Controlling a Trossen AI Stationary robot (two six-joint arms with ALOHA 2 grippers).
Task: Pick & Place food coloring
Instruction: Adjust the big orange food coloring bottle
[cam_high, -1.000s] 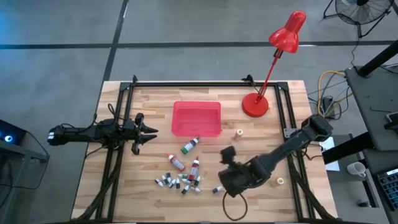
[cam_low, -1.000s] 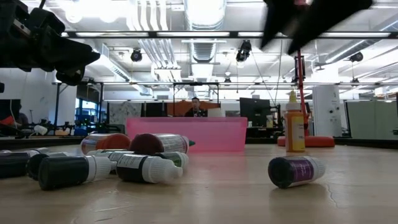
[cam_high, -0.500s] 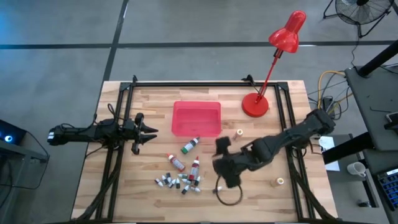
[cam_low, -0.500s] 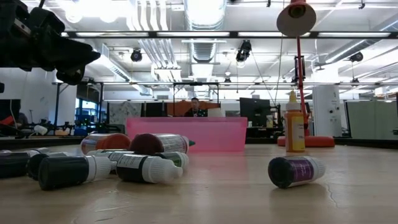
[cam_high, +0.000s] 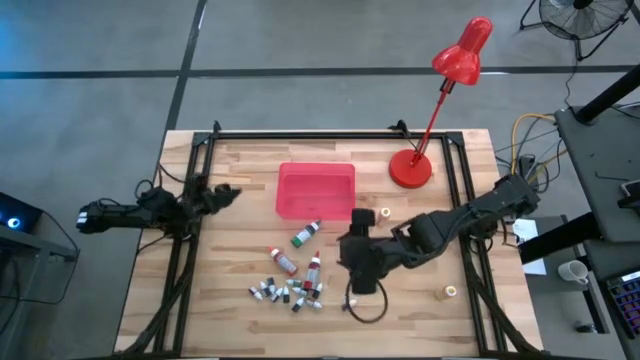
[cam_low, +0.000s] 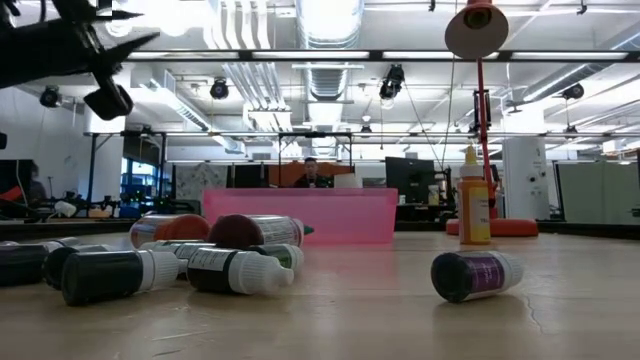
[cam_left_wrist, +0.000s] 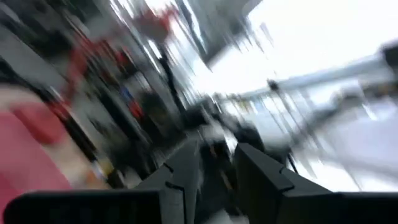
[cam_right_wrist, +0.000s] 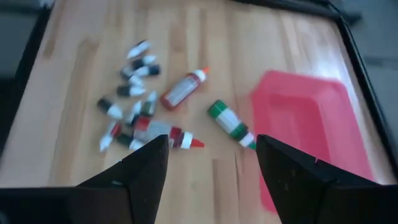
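Seen from above: pale wooden worktop (cam_high: 240, 320) on grey floor, with red tray (cam_high: 316, 190) near the middle and red desk lamp (cam_high: 412, 168) at the far right corner. Food coloring (cam_high: 292, 282) scattered in front of the tray: three longer tubes, then a cluster of tiny white-capped vials. Right hand (cam_high: 356, 262) above the boards just right of the scatter, fingers spread wide, gripping nothing. Left hand (cam_high: 226, 193) at the left edge, well apart from the bottles.

Low view: vials lying on their sides in the foreground, one purple-labelled vial (cam_low: 476, 276) apart to the right, an orange bottle (cam_low: 474, 210) upright farther back, pink tray wall behind.

Left wrist view: heavily blurred; two dark fingers (cam_left_wrist: 258, 180) close together with a narrow gap, nothing visible between.

Right wrist view: fingers (cam_right_wrist: 134, 177) wide apart and empty, looking down on tubes, vials and tray.
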